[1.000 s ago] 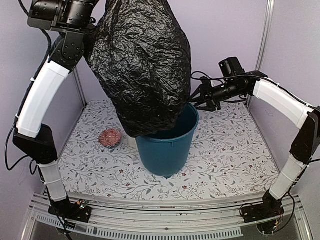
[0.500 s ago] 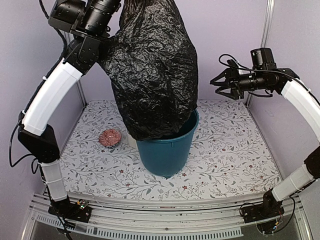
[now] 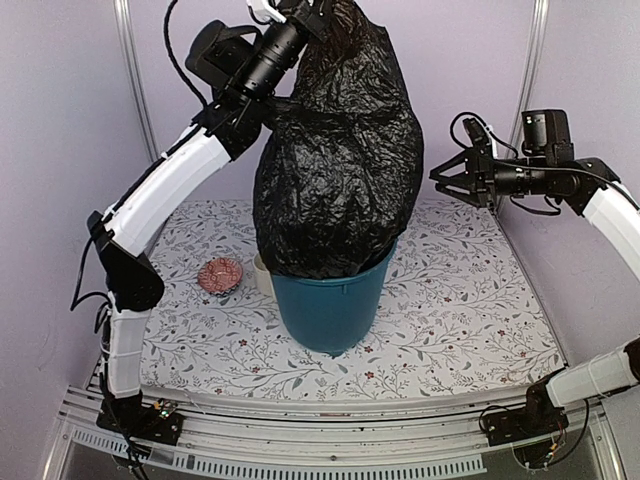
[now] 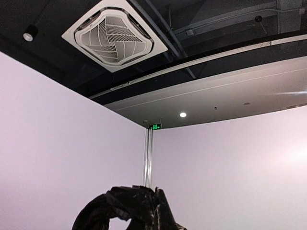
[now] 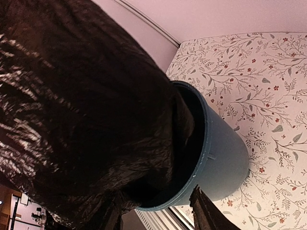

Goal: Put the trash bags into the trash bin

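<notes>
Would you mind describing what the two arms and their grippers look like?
The left arm and right arm match: smooth white shells on the long links, black blocky joints, loose black cables looping alongside. The right gripper is black, with two slim tapered fingers and a boxy black camera behind. No markings are legible.

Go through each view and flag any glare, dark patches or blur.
Top external: even light, soft crinkle highlights on the trash bag. Left wrist: aimed at a dim ceiling, one bright downlight, bag a black silhouette. Right wrist: streaky glare on the bag, trash bin interior lost in shadow, gripper fingertip dark and blurred.
</notes>
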### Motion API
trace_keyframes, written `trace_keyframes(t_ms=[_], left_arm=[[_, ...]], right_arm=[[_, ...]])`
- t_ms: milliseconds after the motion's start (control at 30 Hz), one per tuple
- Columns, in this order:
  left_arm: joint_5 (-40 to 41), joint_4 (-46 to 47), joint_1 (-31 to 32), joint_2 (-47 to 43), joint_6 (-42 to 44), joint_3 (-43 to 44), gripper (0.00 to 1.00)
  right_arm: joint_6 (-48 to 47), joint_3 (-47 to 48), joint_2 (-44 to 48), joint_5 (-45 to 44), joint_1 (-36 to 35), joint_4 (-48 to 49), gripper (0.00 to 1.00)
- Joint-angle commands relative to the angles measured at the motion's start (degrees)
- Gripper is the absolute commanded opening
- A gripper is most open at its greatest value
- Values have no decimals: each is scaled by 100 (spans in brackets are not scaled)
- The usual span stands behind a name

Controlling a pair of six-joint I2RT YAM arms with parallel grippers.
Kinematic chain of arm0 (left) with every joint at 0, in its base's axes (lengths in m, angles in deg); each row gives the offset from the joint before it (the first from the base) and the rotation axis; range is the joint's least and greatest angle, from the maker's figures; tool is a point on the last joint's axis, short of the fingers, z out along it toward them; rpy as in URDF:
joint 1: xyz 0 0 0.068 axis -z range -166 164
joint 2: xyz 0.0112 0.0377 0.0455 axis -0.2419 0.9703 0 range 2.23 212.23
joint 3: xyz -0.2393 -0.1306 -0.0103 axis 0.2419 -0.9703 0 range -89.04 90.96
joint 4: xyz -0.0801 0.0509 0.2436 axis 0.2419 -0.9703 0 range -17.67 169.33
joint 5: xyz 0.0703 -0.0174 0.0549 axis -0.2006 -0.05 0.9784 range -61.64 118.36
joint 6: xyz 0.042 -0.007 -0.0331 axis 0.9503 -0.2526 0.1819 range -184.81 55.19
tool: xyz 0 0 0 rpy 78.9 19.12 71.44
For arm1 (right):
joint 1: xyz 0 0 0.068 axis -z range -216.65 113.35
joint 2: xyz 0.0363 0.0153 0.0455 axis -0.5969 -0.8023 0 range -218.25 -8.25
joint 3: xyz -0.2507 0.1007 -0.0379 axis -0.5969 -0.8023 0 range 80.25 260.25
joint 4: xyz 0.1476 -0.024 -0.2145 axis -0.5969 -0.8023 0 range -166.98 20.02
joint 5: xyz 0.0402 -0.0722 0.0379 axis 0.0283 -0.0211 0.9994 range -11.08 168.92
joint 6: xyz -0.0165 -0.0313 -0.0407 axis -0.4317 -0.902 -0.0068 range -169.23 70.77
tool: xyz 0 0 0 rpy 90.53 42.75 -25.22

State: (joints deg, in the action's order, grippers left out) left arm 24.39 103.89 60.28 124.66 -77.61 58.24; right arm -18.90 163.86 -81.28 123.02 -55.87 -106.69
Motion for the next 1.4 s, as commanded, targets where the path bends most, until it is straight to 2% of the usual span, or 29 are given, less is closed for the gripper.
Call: trace_keyframes(t_ms=[0,200,367,500,633,767,1133,1233,1367], left_arm=[[25,391,-24,-54,-546,182,0],[69,515,-30,-302,-532,175,0],[71,307,-71,-636,-176,-32,0],[-12,-32,-67,-1160,157,-751,0],[32,17,-58,-1658,284,-1747,0],[117,69,-67,-1778,380,-2256,0],[-116,-218,33,-1033,112,-1298,0],[-121,-232,45,-765,2,-1156,0],[-149,-344,77,-682,-81,-955,0]], right_arm=[[-53,-395,216,324,-13,399,48],[-44,-779,376,404,-25,655,47],[6,-874,354,599,-254,1051,45],[-74,-894,299,544,-519,1246,45],[-88,-1013,381,578,-660,1503,44],[-122,-1168,534,762,-778,1756,43],[-782,-656,78,855,-1593,1742,42],[-770,-515,-131,391,-1602,1593,39],[-824,-202,-441,-700,-1587,1310,39]])
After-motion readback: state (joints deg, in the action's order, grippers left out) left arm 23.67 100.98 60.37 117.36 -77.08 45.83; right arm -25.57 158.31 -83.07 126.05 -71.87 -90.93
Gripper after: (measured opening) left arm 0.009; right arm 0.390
